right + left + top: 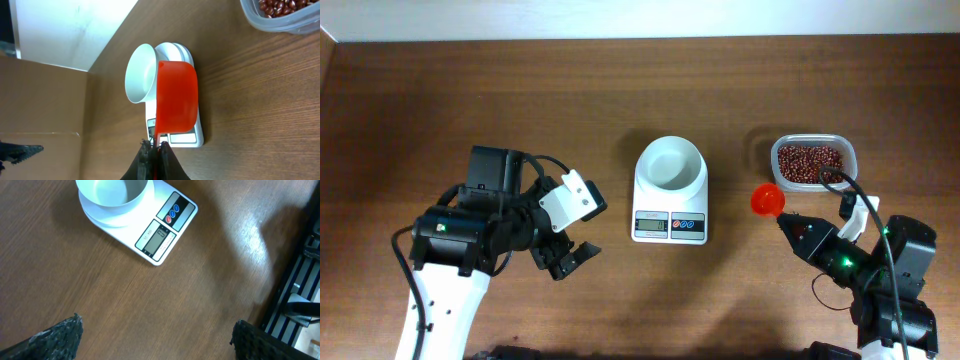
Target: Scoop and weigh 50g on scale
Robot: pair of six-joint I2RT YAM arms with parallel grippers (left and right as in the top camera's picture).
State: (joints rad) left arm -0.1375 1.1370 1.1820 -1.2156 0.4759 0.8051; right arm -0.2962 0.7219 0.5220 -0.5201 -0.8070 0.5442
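- Overhead: our right gripper (788,222) is clamped on the red scoop (766,200), between the scale (669,226) mid-frame and the bean tub (851,160) upper right.
- Left wrist: left gripper (156,337) spread wide; scale upper centre.
- Right wrist: we read the scoop's long axis as pointing up-frame; tub upper right.

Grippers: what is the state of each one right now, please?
Left gripper: open, holding nothing.
Right gripper: closed, its fingers holding the red scoop by the handle.
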